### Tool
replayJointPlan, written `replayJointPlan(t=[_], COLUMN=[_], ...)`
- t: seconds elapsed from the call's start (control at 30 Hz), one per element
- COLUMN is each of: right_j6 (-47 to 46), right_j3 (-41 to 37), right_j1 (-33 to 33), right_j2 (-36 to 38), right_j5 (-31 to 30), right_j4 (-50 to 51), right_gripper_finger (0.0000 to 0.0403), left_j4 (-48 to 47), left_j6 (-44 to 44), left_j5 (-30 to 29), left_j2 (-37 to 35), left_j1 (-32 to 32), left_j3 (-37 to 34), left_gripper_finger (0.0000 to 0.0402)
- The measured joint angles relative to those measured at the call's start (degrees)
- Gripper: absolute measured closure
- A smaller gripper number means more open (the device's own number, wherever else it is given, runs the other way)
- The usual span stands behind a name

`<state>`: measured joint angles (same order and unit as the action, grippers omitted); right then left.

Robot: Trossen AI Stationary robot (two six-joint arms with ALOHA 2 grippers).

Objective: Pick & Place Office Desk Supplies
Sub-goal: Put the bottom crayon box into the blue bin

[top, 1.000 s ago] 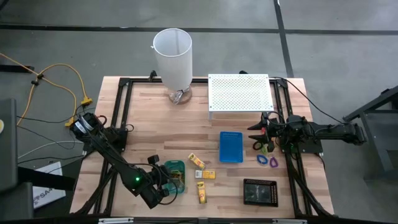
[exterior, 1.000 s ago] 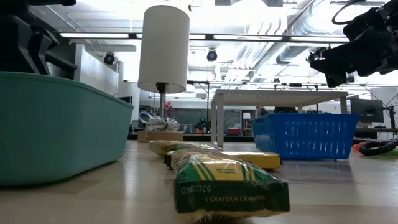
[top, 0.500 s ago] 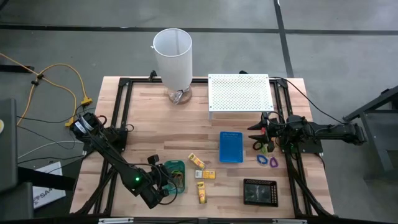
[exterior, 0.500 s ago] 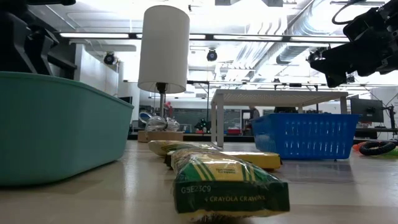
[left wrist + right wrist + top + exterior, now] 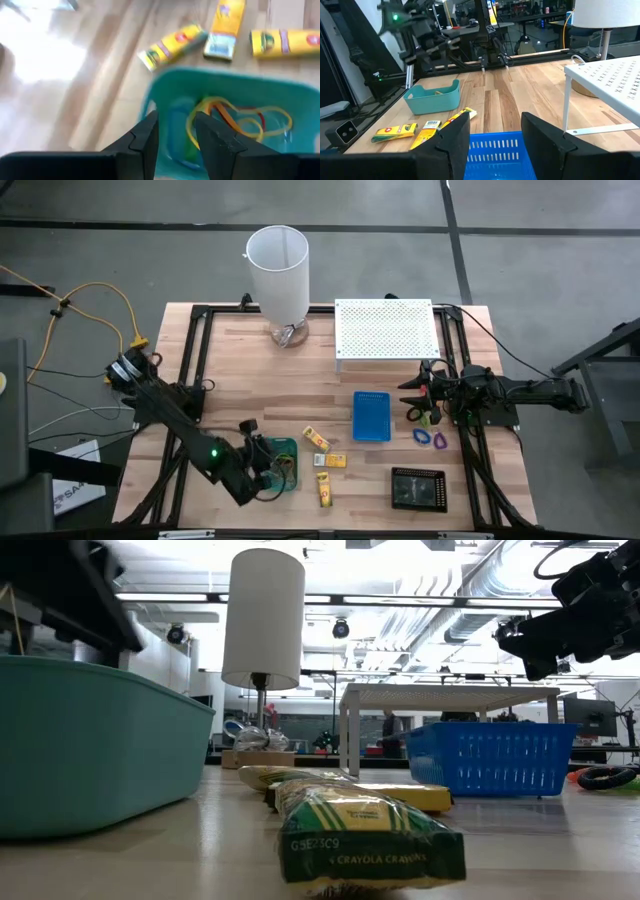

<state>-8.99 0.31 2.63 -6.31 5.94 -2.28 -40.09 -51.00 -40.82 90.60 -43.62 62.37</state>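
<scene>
My left claw (image 5: 175, 135) above green tray (image 5: 230, 85), fingers parted, gripping nothing. Tray holds rubber bands (image 5: 235, 117): yellow, orange, red; left wrist view shows them best. Three yellow packets (image 5: 322, 461) on table (image 5: 240, 370) just beyond tray. Blue tray (image 5: 371, 416) farther right. My right claw (image 5: 408, 392) past it, parted, empty; clips (image 5: 430, 438) near.

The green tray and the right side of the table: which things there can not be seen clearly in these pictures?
- Green tray, high view: the left gripper covers part of it.
- Same tray, low view: its wall hides the inside.
- Rubber bands, left wrist view: blurred, their number is unclear.
- Clips below the right gripper, high view: too small to identify.
- Black tray, high view: contents too dark to see.
</scene>
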Motion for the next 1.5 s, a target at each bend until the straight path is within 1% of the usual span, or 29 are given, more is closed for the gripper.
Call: replayJointPlan(t=[0.27,0.43,0.5,0.6,0.67,0.83,0.9,1.0,1.17,1.23,1.37,1.5], right_j6=[-0.01,-0.01,-0.01,-0.01,0.0,0.0,-0.01,-0.01,0.0,-0.01,0.0,0.01], right_j3=[-0.01,0.01,0.0,-0.01,-0.01,-0.01,-0.01,0.0,0.0,0.0,0.01,-0.01], right_j1=[-0.01,-0.01,0.0,0.01,-0.01,-0.01,0.01,0.0,0.0,-0.01,0.0,-0.01], right_j2=[0.01,0.01,-0.01,-0.01,0.0,0.0,0.01,0.0,0.0,0.01,-0.01,-0.01], right_j5=[0.0,0.01,0.0,0.01,0.0,0.01,0.01,0.0,0.0,-0.01,0.0,0.01], right_j4=[0.0,0.0,0.0,0.0,0.0,0.0,0.0,0.0,0.0,0.0,0.0,0.0], right_gripper_finger=[0.0237,0.0237,0.0237,0.0237,0.0237,0.0237,0.0237,0.0237,0.0237,0.0237,0.0237,0.0237], left_j4=[-0.01,-0.6,-1.37,-2.09,-1.51,3.17,5.06,5.99,5.85,6.02,6.16,7.11], left_j6=[12.96,17.04,17.83,19.32,22.06,34.46,40.12,45.98,50.63,51.71,53.87,54.46], left_j5=[-0.02,0.01,1.21,5.2,7.65,14.2,18.13,24.41,35.67,38.96,41.71,42.66], left_j2=[-7.9,-10.1,-10.41,-10.42,-10.42,-10.42,-10.42,-10.42,-10.42,-10.44,-12.5,-17.06], left_j1=[6.82,11.95,14.25,17.73,19.77,24.3,26.28,29.86,37.72,40.71,45.42,47.88], left_j3=[0.02,0.02,0.02,0.02,0.02,0.02,0.02,0.02,0.02,-0.2,-2.07,-5.55], left_gripper_finger=[0.0281,0.0281,0.0281,0.0281,0.0281,0.0281,0.0281,0.0281,0.0281,0.0281,0.0281,0.0282])
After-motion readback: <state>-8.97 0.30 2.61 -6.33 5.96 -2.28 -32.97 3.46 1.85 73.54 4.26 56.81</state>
